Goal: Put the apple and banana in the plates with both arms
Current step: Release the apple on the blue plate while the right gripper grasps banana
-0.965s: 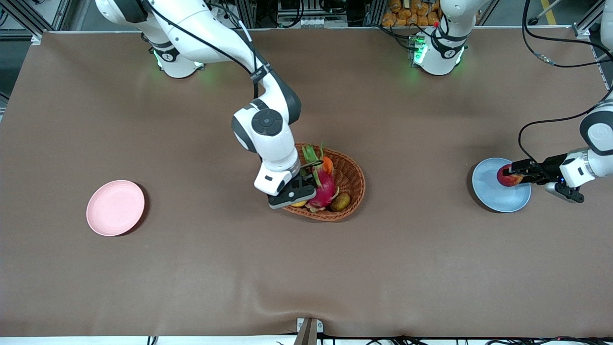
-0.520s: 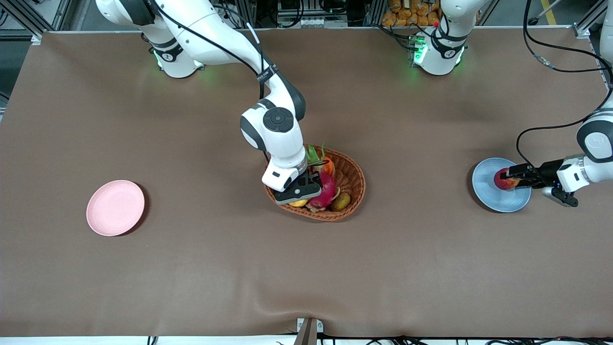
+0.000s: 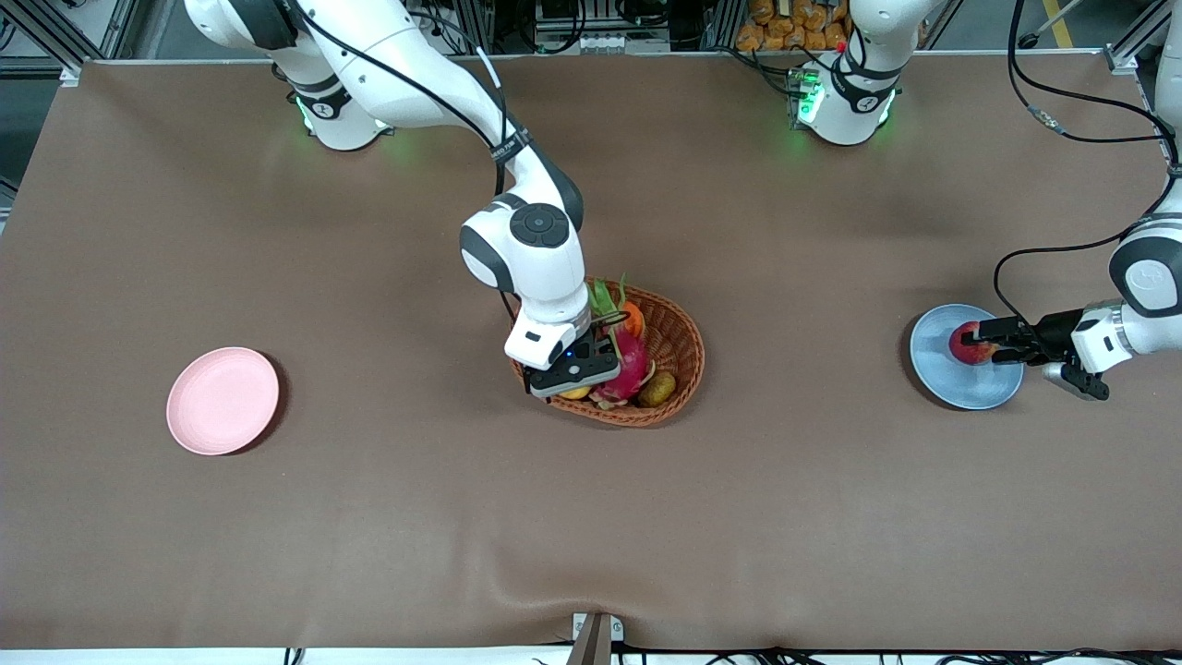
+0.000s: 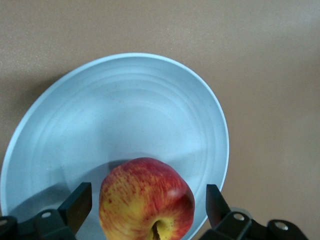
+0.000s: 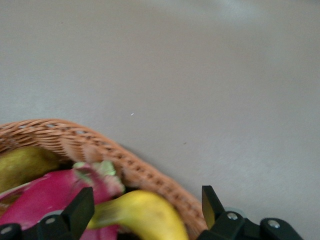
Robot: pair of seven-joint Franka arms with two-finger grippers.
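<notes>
Yellow banana (image 5: 142,215) is sat right between the right gripper's (image 3: 574,369) wide jaws, in the basket (image 3: 679,342); left gripper's (image 4: 147,212) jaws are spread off the apple (image 4: 146,197) on the blue plate (image 4: 125,110).

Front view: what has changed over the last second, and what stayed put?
The left gripper let go of the apple, which now sits on the blue plate, fingers apart on both sides of it. The right gripper stayed over the basket near the banana, open. The pink plate and dragon fruit stayed.
</notes>
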